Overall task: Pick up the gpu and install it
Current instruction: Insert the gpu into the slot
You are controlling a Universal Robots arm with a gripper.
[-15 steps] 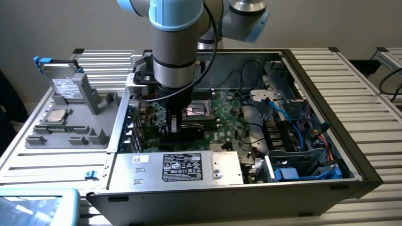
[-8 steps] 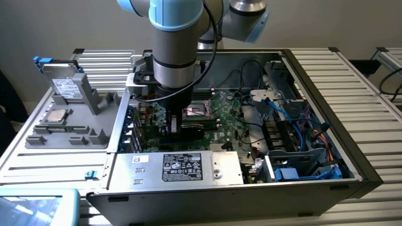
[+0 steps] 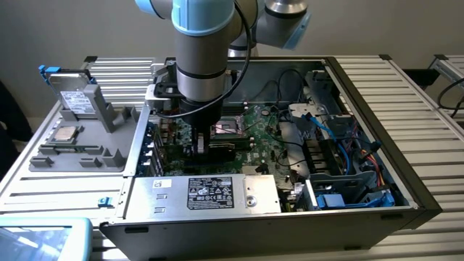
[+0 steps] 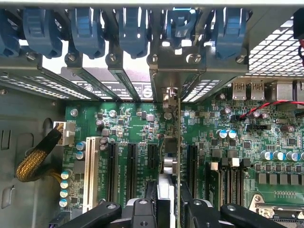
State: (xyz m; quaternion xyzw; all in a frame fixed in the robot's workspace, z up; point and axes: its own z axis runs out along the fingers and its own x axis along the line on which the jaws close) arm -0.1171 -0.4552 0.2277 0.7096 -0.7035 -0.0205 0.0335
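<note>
Your pincer (image 4: 172, 206) grips the gpu (image 4: 177, 142) edge-on, upright over the motherboard (image 4: 142, 123) slots; its bracket reaches the blue latches (image 4: 133, 28) at 12 o'clock, inside the open case (image 3: 406, 179).

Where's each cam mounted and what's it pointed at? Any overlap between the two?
Exterior view: off the arm, above the open PC case, looking down into it; the arm's grey forearm and the gripper show, down over the motherboard.
Wrist view: on the wrist, looking past the gripper at the motherboard and blue slot latches; the gpu stands edge-on between the fingers.
Shared: gripper, motherboard.
</note>
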